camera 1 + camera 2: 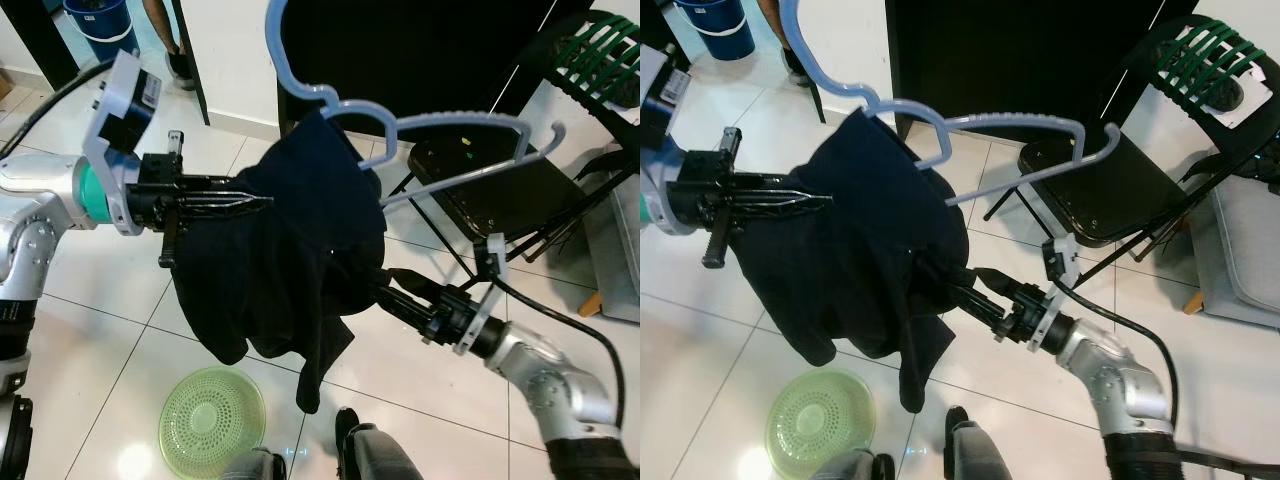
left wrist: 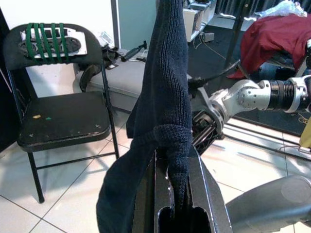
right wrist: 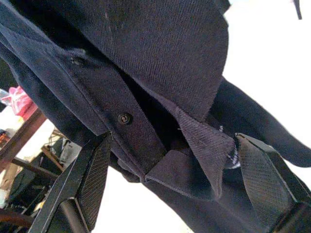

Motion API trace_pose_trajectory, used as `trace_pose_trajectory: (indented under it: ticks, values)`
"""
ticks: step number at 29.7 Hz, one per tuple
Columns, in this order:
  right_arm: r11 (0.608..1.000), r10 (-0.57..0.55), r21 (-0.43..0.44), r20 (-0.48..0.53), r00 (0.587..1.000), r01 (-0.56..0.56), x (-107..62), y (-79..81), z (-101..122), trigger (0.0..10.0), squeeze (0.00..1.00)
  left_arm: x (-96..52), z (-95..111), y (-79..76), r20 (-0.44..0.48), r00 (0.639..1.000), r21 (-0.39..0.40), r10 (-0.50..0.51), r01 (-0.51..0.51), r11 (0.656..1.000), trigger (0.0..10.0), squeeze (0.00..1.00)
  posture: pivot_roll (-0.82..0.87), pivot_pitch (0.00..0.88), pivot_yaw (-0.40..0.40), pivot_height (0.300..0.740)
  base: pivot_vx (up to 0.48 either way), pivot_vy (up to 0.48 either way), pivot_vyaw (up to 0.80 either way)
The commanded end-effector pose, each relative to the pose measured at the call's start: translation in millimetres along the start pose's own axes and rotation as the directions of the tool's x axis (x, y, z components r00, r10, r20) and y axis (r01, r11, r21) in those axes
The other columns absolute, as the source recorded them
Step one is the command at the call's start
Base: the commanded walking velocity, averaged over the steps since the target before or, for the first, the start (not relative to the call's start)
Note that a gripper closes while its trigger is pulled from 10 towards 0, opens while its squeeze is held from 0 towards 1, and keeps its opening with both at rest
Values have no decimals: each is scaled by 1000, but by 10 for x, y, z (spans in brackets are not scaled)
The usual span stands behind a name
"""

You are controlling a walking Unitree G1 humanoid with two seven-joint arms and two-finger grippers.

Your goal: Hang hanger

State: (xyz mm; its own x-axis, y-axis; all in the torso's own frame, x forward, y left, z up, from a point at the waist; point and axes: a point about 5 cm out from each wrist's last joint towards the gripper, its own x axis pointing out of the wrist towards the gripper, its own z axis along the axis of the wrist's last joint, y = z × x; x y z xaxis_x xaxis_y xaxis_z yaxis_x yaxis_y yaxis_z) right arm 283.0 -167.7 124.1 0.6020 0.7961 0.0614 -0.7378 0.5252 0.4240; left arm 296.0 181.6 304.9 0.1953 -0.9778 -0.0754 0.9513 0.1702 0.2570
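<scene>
Between the arms we saw a dark garment (image 1: 285, 260) draped on a pale blue hanger (image 1: 440, 130). Our left gripper (image 1: 262, 201) pinched a fold of the cloth; our right gripper (image 3: 172, 189) stood spread apart around its collar, above a tiled floor (image 1: 100, 330).

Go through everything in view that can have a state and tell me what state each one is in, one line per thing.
Hanger: light blue, held up in the air, tilted, one arm bare.
Dark garment: draped and bunched on the hanger's other arm, not spread out.
Left gripper: shut on a fold of the garment.
Right gripper: open, fingers either side of the garment's collar.
Folding chair: unfolded, seat bare.
Green colander: on the floor.
</scene>
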Motion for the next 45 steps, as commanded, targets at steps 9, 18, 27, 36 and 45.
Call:
trace_pose_trajectory:
  ticks: [9, 18, 27, 36, 45]
  values:
    - [1000, 1, -18, 33, 999, 0, 188, 11, 5, 10000, 0, 4, 172, -8, 63, 998, 19, -22, 21, 1000, 10000, 0, -1, 152, 46, 740, 0, 0, 0]
    - [996, 88, -17, 71, 994, -87, 343, 146, 42, 0, 0, 31, 186, 6, 76, 997, 10, -18, 18, 1000, 10000, 0, -4, 152, 46, 740, 0, 0, 0]
    - [998, 53, -25, 82, 995, -51, 354, 105, 53, 0, 0, 30, 187, 9, 76, 997, 3, -12, 12, 1000, 10000, 0, -8, 154, 45, 740, 0, 0, 0]
    - [983, -75, -168, -9, 997, 72, 346, -26, 27, 0, 0, 26, 175, 11, 73, 997, -5, -8, 8, 1000, 10000, 0, -8, 151, 44, 740, 0, 0, 0]
    - [972, -114, -201, 43, 993, 120, 312, -83, 153, 0, 0, 28, 151, 5, 69, 998, -10, -4, 5, 1000, 10000, 0, -12, 143, 44, 740, 0, 0, 0]
